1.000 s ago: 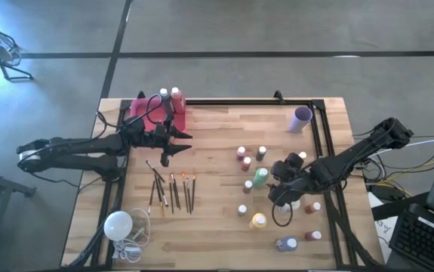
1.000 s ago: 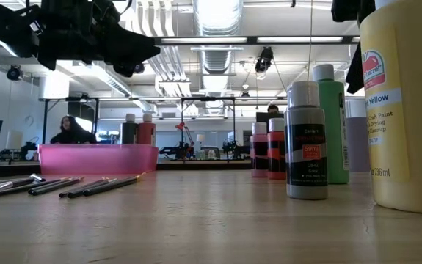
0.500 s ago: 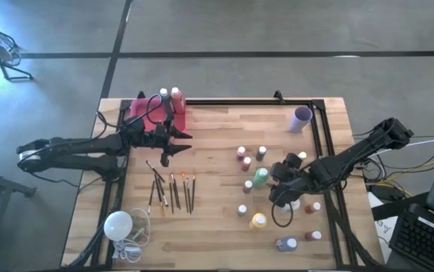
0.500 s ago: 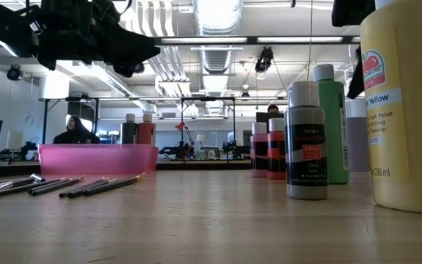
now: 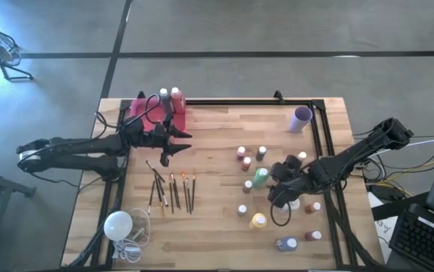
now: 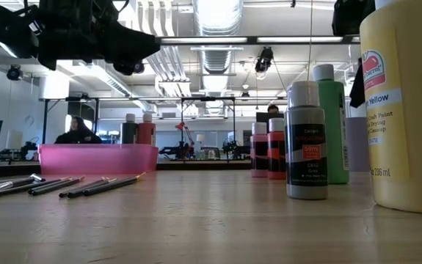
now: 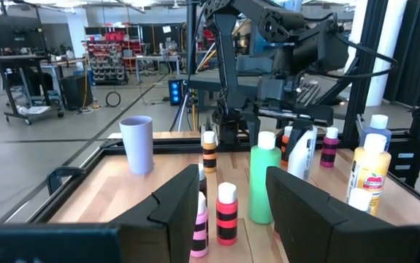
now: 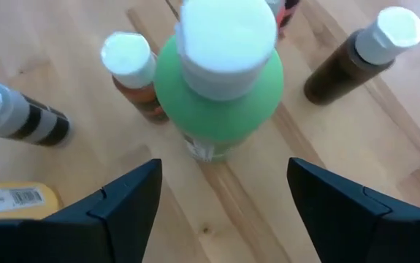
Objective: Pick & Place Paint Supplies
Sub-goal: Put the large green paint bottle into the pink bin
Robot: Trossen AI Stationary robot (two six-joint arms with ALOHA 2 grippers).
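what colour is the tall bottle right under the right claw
Green with a white cap, clearest in the right wrist view.

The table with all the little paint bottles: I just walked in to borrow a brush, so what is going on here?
The right gripper hangs open just above the green paint bottle, with nothing held. The left gripper waits open and empty near the pink tray, above the row of paintbrushes. Two bottles stand in that tray; most are on the table's right side.
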